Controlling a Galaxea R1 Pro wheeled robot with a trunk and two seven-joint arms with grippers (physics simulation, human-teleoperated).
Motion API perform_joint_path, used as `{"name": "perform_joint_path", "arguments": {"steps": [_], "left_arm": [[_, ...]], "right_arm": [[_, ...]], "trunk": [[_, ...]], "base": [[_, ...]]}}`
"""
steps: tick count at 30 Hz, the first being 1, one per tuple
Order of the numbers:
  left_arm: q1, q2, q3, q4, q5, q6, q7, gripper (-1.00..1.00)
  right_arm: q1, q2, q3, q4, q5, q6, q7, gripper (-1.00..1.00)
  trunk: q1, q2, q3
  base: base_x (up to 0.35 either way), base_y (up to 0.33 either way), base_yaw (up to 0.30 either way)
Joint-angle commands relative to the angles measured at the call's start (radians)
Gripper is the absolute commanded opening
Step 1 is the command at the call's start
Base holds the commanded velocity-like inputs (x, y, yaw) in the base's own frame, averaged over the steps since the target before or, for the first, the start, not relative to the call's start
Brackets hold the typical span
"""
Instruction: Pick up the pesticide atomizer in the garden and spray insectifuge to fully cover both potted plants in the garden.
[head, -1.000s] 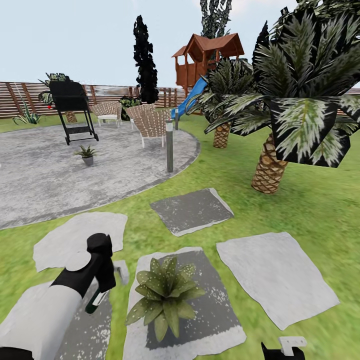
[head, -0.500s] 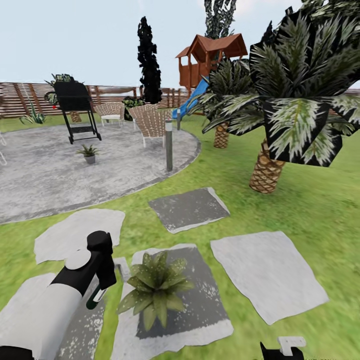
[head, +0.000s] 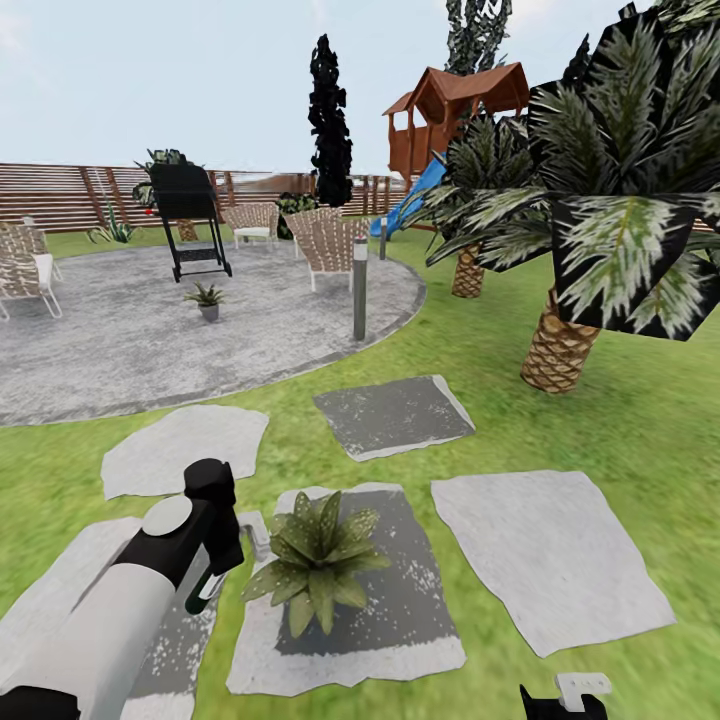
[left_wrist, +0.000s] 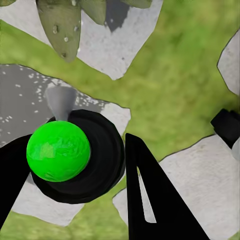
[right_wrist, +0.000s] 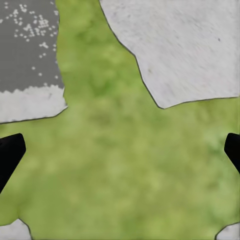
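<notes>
My left gripper (head: 215, 560) is shut on the pesticide atomizer (head: 203, 588), a dark-green bottle whose pale head points toward the nearer potted plant (head: 318, 560). That plant stands on a grey stepping stone (head: 400, 620) just right of the gripper. In the left wrist view the atomizer (left_wrist: 58, 150) sits between the black fingers (left_wrist: 150, 200), with speckled leaves of the plant (left_wrist: 60, 25) beyond it. The other potted plant (head: 207, 300) stands far off on the round patio (head: 120, 350). My right gripper (head: 560, 698) hangs low at the right, open over grass (right_wrist: 120, 152).
Flat stepping stones (head: 550, 560) lie around on the lawn. A bollard lamp (head: 359, 288) stands at the patio's edge, with wicker chairs (head: 330, 245) and a black grill (head: 190, 220) behind. Palm trees (head: 560, 345) rise at the right. A slatted fence (head: 60, 195) closes the back.
The whole view has shifted as the camera turned a little left. The left arm keeps its hold on the atomizer, next to the near plant.
</notes>
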Motion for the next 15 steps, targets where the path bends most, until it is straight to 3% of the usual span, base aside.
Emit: {"name": "perform_joint_path", "arguments": {"steps": [1, 6, 15], "left_arm": [[-0.001, 0.000, -0.003, -0.001, -0.006, 0.011, -0.008, -1.00], [-0.001, 0.000, -0.003, 0.000, -0.036, 0.011, -0.008, -1.00], [-0.001, 0.001, -0.002, 0.001, -0.042, 0.011, -0.008, -1.00]], "right_arm": [[-0.001, 0.000, -0.009, 0.000, 0.002, -0.004, 0.008, 1.00], [-0.001, 0.000, -0.009, 0.000, 0.002, -0.003, 0.007, 1.00], [-0.001, 0.000, -0.009, 0.002, 0.002, -0.003, 0.007, 1.00]], "trunk": [[0.000, 0.000, -0.001], [0.000, 0.000, -0.001], [0.000, 0.000, -0.001]], "base": [[0.003, -0.005, 0.001], [0.066, -0.146, 0.049], [0.008, -0.248, 0.266]]}}
